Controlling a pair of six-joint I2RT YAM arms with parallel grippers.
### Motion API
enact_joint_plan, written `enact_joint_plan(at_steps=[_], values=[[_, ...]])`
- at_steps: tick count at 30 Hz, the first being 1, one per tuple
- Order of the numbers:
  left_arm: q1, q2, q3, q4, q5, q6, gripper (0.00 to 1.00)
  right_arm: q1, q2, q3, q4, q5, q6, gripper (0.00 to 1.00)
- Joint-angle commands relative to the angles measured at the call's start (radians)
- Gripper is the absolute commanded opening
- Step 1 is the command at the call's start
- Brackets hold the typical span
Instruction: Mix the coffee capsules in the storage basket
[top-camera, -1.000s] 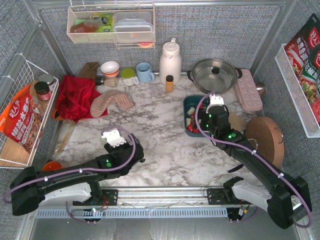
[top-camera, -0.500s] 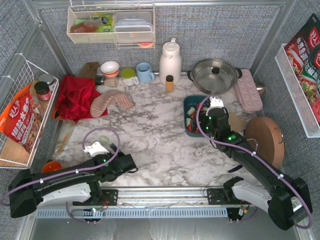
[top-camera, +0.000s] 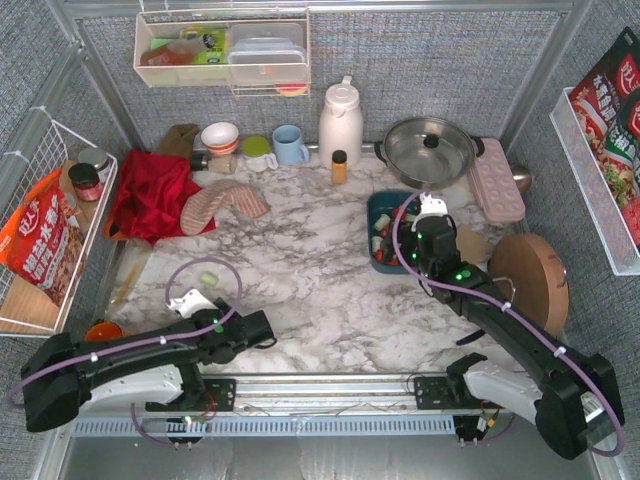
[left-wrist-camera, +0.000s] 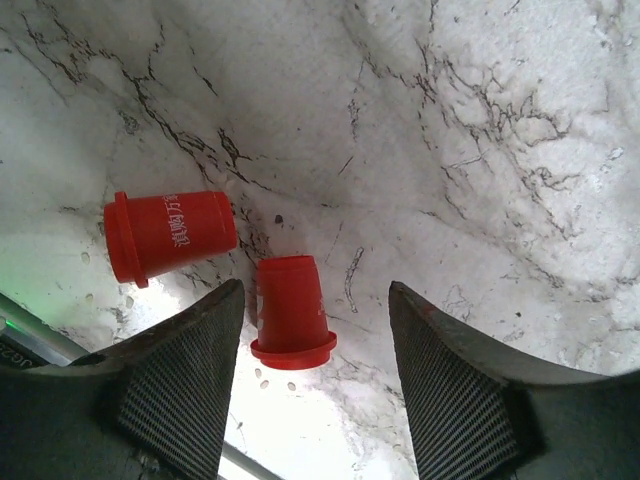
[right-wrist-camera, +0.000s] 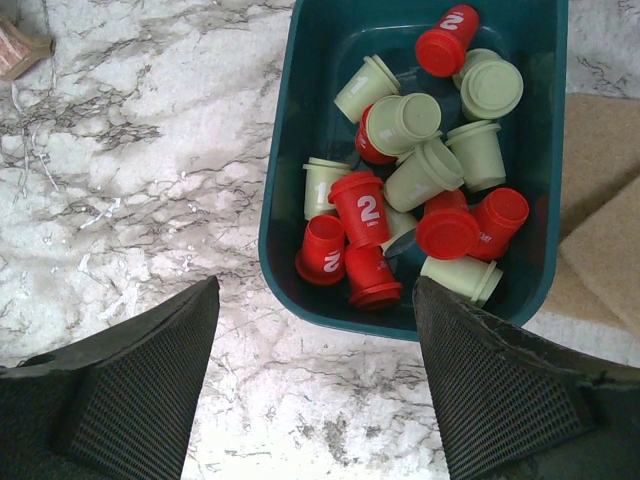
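The dark teal storage basket (right-wrist-camera: 275, 225) holds several red coffee capsules (right-wrist-camera: 360, 205) and pale green ones (right-wrist-camera: 405, 120), jumbled together. My right gripper (right-wrist-camera: 317, 290) hangs open just above the basket's near wall, holding nothing. In the top view the basket (top-camera: 378, 210) shows to the left of the right gripper (top-camera: 420, 245). Two red capsules lie on the marble under my left gripper (left-wrist-camera: 315, 290). One capsule (left-wrist-camera: 290, 310) lies between the open jaws close to the left finger, and the other (left-wrist-camera: 170, 235) lies on its side further left. The left gripper (top-camera: 245, 330) sits low near the table's front edge.
A loose pale green capsule (top-camera: 208, 278) lies on the marble beyond the left arm. A pink tray (top-camera: 497, 178), a steel pot (top-camera: 430, 148), a white jug (top-camera: 340, 122) and an amber bottle (top-camera: 339, 166) stand at the back. A red cloth (top-camera: 150, 195) lies at the left, a round wooden board (top-camera: 530, 280) at the right.
My left arm has dropped down and back toward the table's front edge, and its jaws have narrowed a little. The right arm has not moved.
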Motion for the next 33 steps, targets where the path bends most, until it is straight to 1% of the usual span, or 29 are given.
enact_joint_plan(at_steps=[1,6,11,17,26,31,33], values=[[0.007,0.049,0.017,0.021,0.015,0.006,0.69,0.001,0.009,-0.001,0.024,-0.001,0.013,0.82],[0.020,0.091,0.026,0.040,0.026,0.026,0.70,0.000,0.022,0.001,0.024,-0.004,0.021,0.82],[0.025,0.123,0.007,0.098,0.060,0.036,0.69,0.000,0.024,0.002,0.024,-0.004,0.023,0.83],[0.028,0.180,0.025,0.089,0.078,0.038,0.68,0.001,0.032,0.002,0.024,-0.002,0.024,0.82],[0.028,0.238,0.034,0.110,0.095,0.050,0.62,0.000,0.041,0.003,0.021,0.000,0.026,0.82],[0.027,0.267,0.049,0.109,0.092,0.067,0.54,0.000,0.046,0.005,0.017,0.001,0.027,0.82],[0.027,0.276,0.056,0.107,0.087,0.072,0.52,0.000,0.047,0.006,0.016,0.002,0.027,0.83]])
